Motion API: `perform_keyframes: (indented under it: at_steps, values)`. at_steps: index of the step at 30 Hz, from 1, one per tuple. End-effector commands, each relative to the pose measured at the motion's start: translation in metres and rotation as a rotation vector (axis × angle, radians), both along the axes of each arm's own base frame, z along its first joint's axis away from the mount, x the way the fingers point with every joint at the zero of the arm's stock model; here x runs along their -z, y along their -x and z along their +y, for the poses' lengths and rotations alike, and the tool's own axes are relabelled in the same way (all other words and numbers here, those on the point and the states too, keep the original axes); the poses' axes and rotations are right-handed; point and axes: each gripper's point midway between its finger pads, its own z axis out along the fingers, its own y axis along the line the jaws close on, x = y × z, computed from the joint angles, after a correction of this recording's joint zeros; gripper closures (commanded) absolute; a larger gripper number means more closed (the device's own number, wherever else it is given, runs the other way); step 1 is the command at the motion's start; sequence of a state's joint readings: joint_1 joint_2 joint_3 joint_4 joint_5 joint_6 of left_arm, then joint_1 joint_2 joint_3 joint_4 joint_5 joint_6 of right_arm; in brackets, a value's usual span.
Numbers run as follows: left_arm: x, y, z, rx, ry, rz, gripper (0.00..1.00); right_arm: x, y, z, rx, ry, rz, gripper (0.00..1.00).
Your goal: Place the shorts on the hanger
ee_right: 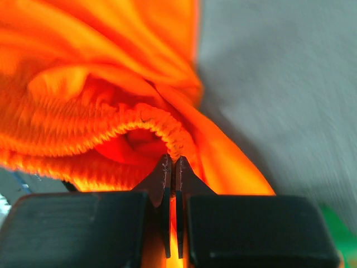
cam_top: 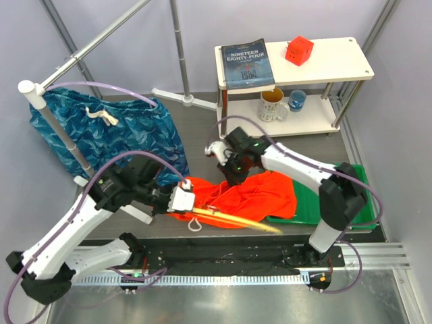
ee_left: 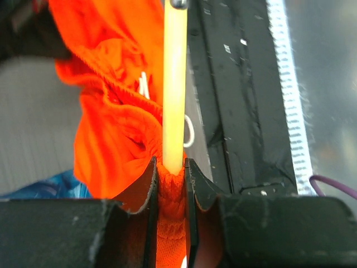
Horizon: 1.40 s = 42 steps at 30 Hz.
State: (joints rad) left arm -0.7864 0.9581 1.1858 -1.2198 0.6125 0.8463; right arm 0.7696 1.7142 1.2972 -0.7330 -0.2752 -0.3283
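- My left gripper [ee_left: 172, 167]: pressed together on the yellow hanger [ee_left: 174, 84] bar, with a fold of orange fabric in the same pinch.
- My right gripper [ee_right: 172, 164]: pinching the shorts [ee_right: 111, 84] at the elastic waistband.
- Shorts: crumpled on the table [cam_top: 196, 135] between my two grippers.

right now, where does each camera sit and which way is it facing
top external: above and behind the robot, looking down on the table; left arm and right arm show.
left wrist: on the left arm, looking along the left tool, shut on the hanger and shorts.
right wrist: on the right arm, looking along the right tool, shut on the shorts.
shared: all three see the shorts; top and left wrist both show the hanger.
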Motion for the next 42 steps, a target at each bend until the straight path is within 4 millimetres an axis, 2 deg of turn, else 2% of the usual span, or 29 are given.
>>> perform_keyframes:
  at_steps: [1,2,3,4,6,7,8,11,14,16,18,25,28,29,34,42]
  values:
    - [-0.032,-0.012,-0.002,-0.164,0.199,0.019,1.00,-0.063,-0.027,-0.049,0.207,-0.134,-0.040,0.99]
    - [-0.033,-0.015,0.001,-0.186,0.209,0.012,1.00,-0.069,-0.027,-0.055,0.219,-0.156,-0.030,0.99]
    - [-0.033,-0.019,0.006,-0.223,0.220,0.004,1.00,-0.084,-0.024,-0.060,0.237,-0.189,-0.049,0.99]
    - [-0.036,-0.020,0.010,-0.250,0.242,-0.010,1.00,-0.087,-0.024,-0.068,0.267,-0.205,-0.042,0.99]
    - [-0.043,-0.034,0.015,-0.338,0.297,-0.030,1.00,-0.098,-0.017,-0.071,0.304,-0.252,-0.023,0.99]
    - [-0.051,-0.031,0.017,-0.364,0.343,-0.019,1.00,-0.104,-0.014,-0.077,0.322,-0.269,-0.035,0.99]
    - [-0.056,-0.039,0.021,-0.410,0.372,-0.039,1.00,-0.106,-0.012,-0.080,0.335,-0.278,-0.036,0.99]
    - [-0.061,-0.039,0.034,-0.486,0.408,-0.082,1.00,-0.112,-0.011,-0.100,0.397,-0.297,-0.065,0.99]
    - [-0.059,-0.035,0.048,-0.538,0.399,-0.132,1.00,-0.114,-0.013,-0.122,0.467,-0.313,-0.065,0.99]
    - [-0.053,-0.032,0.055,-0.560,0.370,-0.144,1.00,-0.117,-0.013,-0.130,0.496,-0.338,-0.040,0.99]
    - [-0.052,-0.033,0.061,-0.592,0.353,-0.161,1.00,-0.122,-0.020,-0.143,0.550,-0.356,-0.043,0.99]
    - [-0.037,-0.025,0.070,-0.558,0.259,-0.171,1.00,-0.147,-0.037,-0.175,0.638,-0.386,-0.090,0.99]
    - [-0.024,-0.032,0.078,-0.594,0.185,-0.151,1.00,-0.154,-0.041,-0.179,0.644,-0.394,-0.092,0.99]
    - [-0.019,-0.029,0.079,-0.584,0.162,-0.130,1.00,-0.156,-0.042,-0.180,0.645,-0.395,-0.096,0.99]
    - [-0.010,-0.035,0.081,-0.587,0.099,-0.084,1.00,-0.169,-0.044,-0.180,0.622,-0.401,-0.128,0.99]
    - [-0.002,-0.055,0.091,-0.668,-0.004,-0.047,1.00,-0.186,-0.042,-0.181,0.575,-0.398,-0.187,0.99]
